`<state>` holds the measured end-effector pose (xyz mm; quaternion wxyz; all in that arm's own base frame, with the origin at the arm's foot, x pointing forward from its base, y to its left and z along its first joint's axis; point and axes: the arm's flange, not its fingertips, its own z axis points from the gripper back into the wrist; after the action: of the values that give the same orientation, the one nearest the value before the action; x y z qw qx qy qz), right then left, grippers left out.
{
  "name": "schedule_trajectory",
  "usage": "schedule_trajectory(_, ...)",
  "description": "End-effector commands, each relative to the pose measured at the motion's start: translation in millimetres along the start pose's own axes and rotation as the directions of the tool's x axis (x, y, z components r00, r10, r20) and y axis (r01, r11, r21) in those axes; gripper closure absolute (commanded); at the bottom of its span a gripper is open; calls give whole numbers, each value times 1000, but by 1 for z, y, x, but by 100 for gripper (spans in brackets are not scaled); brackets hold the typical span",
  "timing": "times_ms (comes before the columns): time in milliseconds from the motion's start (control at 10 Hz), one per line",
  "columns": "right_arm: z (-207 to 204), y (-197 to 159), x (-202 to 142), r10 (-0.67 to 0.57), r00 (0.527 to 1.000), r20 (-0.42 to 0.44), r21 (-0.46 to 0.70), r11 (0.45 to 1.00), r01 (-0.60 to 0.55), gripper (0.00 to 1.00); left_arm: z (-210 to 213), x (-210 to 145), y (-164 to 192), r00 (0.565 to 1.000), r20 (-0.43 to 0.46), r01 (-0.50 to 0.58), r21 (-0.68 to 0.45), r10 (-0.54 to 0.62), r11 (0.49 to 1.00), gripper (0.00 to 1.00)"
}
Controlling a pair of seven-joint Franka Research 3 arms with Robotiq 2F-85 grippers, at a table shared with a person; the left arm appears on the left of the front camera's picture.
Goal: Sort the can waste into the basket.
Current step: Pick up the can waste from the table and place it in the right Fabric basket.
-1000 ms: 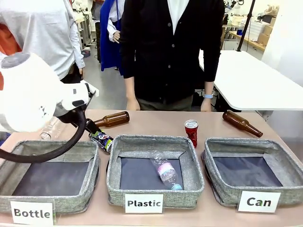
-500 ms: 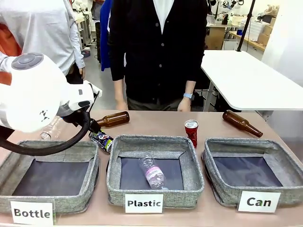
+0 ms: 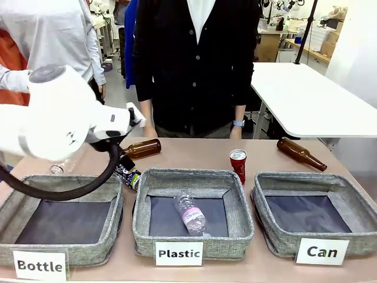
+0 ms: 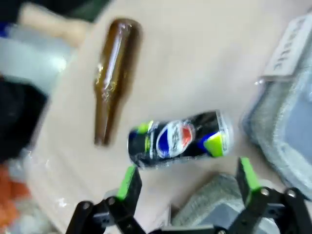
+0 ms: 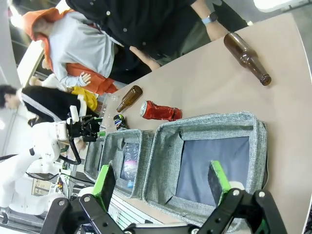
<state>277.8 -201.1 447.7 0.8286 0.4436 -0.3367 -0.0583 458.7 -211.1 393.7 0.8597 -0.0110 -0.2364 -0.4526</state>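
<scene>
– Tan table first; how did the fingers stand?
– The left gripper was spread wide, holding nothing. The dark can lay just ahead of it, toward the table's left edge, beside a brown bottle. The right gripper gaped too, facing the "Can" basket at the near right corner.
– The red can?
– It stood mid-table, behind the baskets.

You see a clear plastic bottle lying in the Plastic basket, with the Bottle basket left of it. One brown bottle and another brown bottle lie on the table.
</scene>
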Motion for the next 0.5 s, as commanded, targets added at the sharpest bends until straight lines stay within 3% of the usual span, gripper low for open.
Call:
schedule_trajectory(0, -1, -2, 3, 24, 999, 22, 22, 999, -25, 0, 12, 11, 35, 861, 133, 507, -141, -491, 851, 0)
schedule_trajectory(200, -1, -2, 3, 24, 999, 22, 22, 999, -25, 0, 10, 20, 34, 657, 215, 754, -174, -722, 634, 0)
schedule_trajectory(300, -1, -2, 3, 24, 999, 22, 22, 999, -25, 0, 8, 19, 32, 580, 206, 814, -171, -788, 555, 0)
schedule_trajectory(400, -1, -2, 3, 24, 999, 22, 22, 999, -25, 0, 3, 20, 30, 472, 218, 880, -172, -854, 443, 0)
